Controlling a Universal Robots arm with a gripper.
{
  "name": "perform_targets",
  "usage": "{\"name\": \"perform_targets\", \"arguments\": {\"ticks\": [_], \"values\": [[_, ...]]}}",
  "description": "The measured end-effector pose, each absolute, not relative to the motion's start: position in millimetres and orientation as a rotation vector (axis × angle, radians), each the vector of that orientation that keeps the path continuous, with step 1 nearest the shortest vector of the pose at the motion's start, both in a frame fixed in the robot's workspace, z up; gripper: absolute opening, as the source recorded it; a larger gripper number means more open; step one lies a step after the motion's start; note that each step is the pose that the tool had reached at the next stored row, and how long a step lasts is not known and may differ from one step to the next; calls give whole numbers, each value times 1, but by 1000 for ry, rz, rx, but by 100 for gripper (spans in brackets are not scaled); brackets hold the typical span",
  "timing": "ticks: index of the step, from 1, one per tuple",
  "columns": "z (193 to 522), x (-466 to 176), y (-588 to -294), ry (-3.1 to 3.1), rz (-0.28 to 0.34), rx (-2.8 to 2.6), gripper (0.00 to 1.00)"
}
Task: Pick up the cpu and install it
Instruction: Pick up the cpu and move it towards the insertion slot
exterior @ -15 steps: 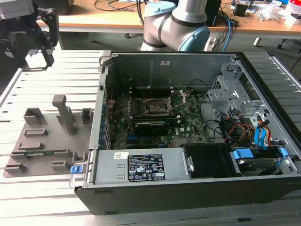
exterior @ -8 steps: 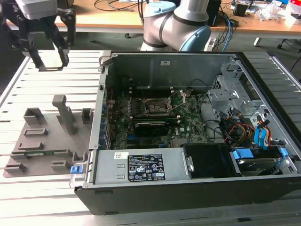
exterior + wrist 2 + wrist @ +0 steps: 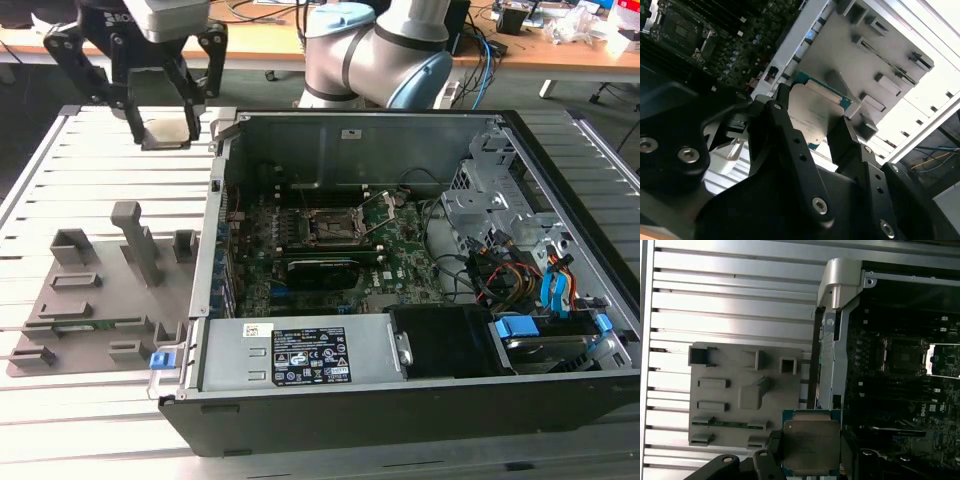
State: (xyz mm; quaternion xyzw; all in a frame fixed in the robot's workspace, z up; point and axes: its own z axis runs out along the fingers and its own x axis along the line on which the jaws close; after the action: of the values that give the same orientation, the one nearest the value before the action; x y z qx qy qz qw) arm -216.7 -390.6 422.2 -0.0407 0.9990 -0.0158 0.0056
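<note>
One chip is in hand. The gripper (image 3: 165, 125) hangs at about eleven o'clock in the exterior view, its two black fingers (image 3: 785, 117) closed on opposite edges of the cpu (image 3: 168, 131). In both wrist views the cpu (image 3: 811, 442) sits roughly flat in the grasp, metal plate towards the cameras. It is aloft, outside the open computer case (image 3: 340, 150) and well apart from the socket (image 3: 330, 225), which lies near the middle of the board.

Judgement on the carry in hand:
- The hold is on thin edges only, so the chip should be kept level and moved without jerks.
- The case wall at nine o'clock of the socket stands between chip and board, so clearance over it needs watching.
- The socket's hinged frame (image 3: 385, 205) appears raised at two o'clock of the socket. Chip corners must match the socket before any contact, with no pressing.

Surface and room:
- A slatted metal table (image 3: 100, 430) carries the case.
- At eight o'clock it also carries a grey fixture plate (image 3: 100, 320) with blocks and posts.
- The arm's base (image 3: 380, 50) stands at twelve o'clock.
- Wooden desks (image 3: 270, 40) and trailing blue cables (image 3: 483, 55) lie behind it.
</note>
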Motion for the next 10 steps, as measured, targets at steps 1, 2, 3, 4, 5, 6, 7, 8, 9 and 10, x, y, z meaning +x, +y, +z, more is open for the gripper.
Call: {"name": "perform_targets", "arguments": {"ticks": [1, 2, 3, 4, 5, 6, 7, 8, 9, 10], "values": [[422, -210, -390, 3128, -49, -127, 55], [422, -206, -390, 3129, -49, -128, 55], [422, -202, -390, 3129, -49, -128, 55], [422, -197, -389, 3130, -49, -127, 55], [422, -192, -389, 3131, -49, -127, 55], [422, -185, -389, 3132, -49, -128, 55], [422, -179, -388, 3133, -49, -128, 55], [422, -170, -388, 3134, -49, -128, 55], [422, -164, -387, 3135, -49, -128, 55], [422, -155, -387, 3137, -49, -128, 55]]}}
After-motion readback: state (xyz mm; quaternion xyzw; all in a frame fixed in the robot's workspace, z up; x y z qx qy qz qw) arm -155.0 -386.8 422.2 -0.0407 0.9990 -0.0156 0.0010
